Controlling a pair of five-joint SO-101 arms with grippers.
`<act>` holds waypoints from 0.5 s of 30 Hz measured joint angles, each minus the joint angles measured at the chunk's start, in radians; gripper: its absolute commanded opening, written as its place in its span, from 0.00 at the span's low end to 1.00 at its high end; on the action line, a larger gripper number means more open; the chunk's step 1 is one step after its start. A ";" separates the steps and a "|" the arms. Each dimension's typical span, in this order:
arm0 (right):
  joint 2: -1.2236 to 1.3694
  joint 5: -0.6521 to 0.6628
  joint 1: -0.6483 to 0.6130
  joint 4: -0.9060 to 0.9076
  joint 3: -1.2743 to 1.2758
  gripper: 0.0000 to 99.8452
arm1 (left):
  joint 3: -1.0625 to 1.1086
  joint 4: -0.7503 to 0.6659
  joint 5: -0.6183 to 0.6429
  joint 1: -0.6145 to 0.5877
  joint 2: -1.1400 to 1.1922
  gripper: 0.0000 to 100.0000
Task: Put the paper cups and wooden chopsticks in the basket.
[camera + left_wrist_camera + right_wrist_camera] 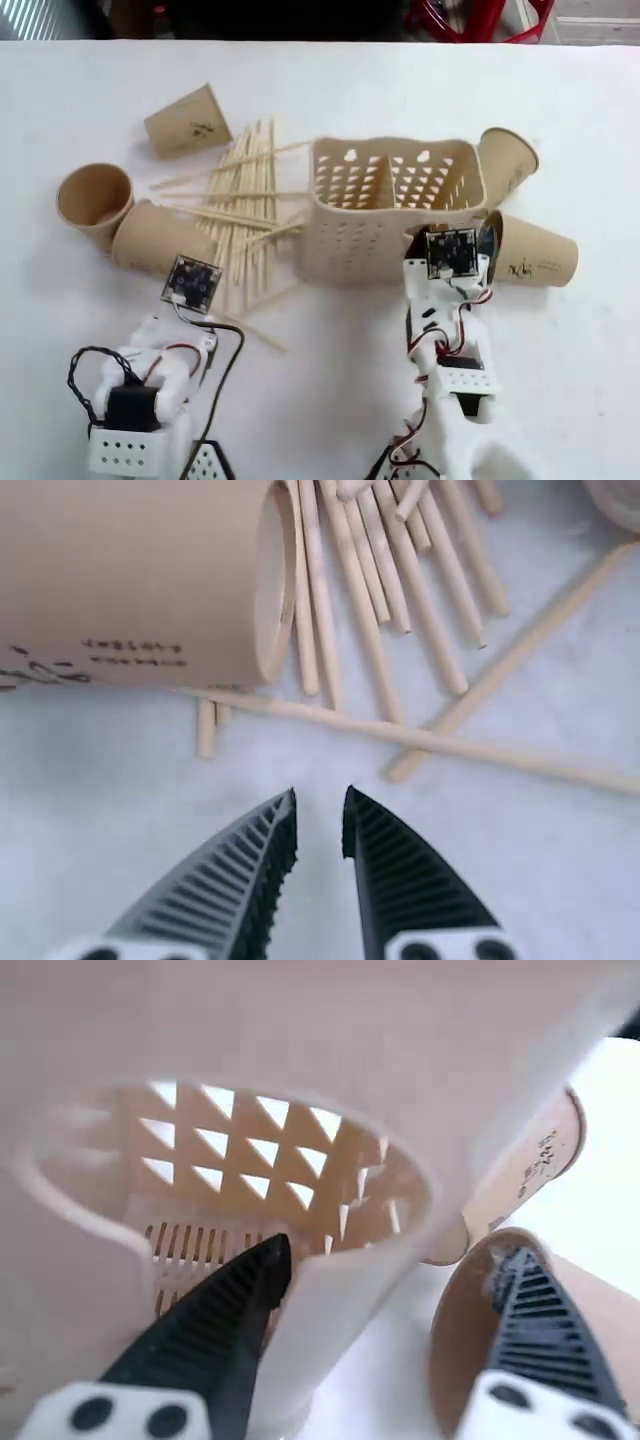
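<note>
The right claw [398, 1255] is spread wide, one finger inside the basket [340, 1300] and the other at the mouth of the paper cup [462, 1332], which lies sideways just beside the basket, bottom pointing away.

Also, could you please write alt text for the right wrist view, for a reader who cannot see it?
The right pincer is open astride a wall of the basket: one finger inside the basket, the other at the mouth of a paper cup lying on its side. A second paper cup sits beside the basket, farther back.
</note>
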 measured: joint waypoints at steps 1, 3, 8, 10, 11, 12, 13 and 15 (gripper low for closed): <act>0.000 0.000 0.000 -0.020 0.000 0.32 | 0.000 0.000 0.000 0.000 0.000 0.10; -0.002 0.000 0.000 -0.032 0.000 0.29 | 0.000 0.000 0.000 0.000 0.000 0.10; -0.092 0.000 0.000 0.060 0.002 0.19 | 0.000 0.000 0.000 0.000 0.000 0.10; -0.157 0.000 0.000 0.132 0.002 0.21 | 0.000 0.000 0.000 0.000 0.000 0.10; -0.193 0.000 0.000 0.172 0.003 0.22 | 0.000 0.000 0.000 0.000 0.000 0.10; -0.238 0.000 0.000 0.219 0.003 0.23 | 0.000 0.000 0.000 0.000 0.000 0.10; -0.281 0.000 0.000 0.272 0.005 0.23 | 0.000 0.000 0.000 0.000 0.000 0.10; -0.388 0.000 -0.005 0.400 0.006 0.24 | 0.000 0.000 0.000 0.000 0.000 0.10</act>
